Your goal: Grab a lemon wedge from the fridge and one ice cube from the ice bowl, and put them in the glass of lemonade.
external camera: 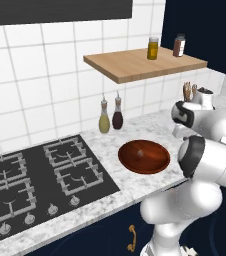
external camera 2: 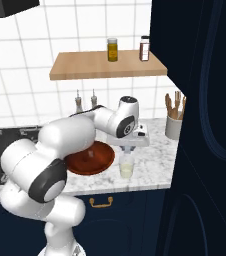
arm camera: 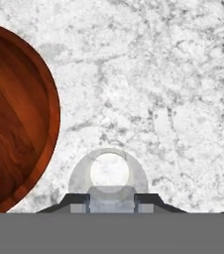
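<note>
Hand view puts the end effector (arm camera: 112, 202) straight above the glass of lemonade (arm camera: 109, 176), dark tips either side of its near rim. Jaws stand narrowly apart; we cannot tell if anything tiny sits between them. In the right base view the end effector (external camera 2: 128, 148) hangs just over the glass (external camera 2: 127, 168), which stands on the marble table (external camera 2: 152, 165) just beside the ice bowl (external camera 2: 91, 157).

The ice cube (external camera: 141, 153) lies near the bowl's middle. We judge it light, hard, slick and quick to skid on the wood, so pinch two flat opposite faces squarely, straight down. The glass is fragile and tippy; don't knock its rim.

Further out: two bottles (external camera: 110, 116) at the tiled wall, a utensil crock (external camera 2: 174, 122), jars (external camera 2: 113, 49) on the shelf.
</note>
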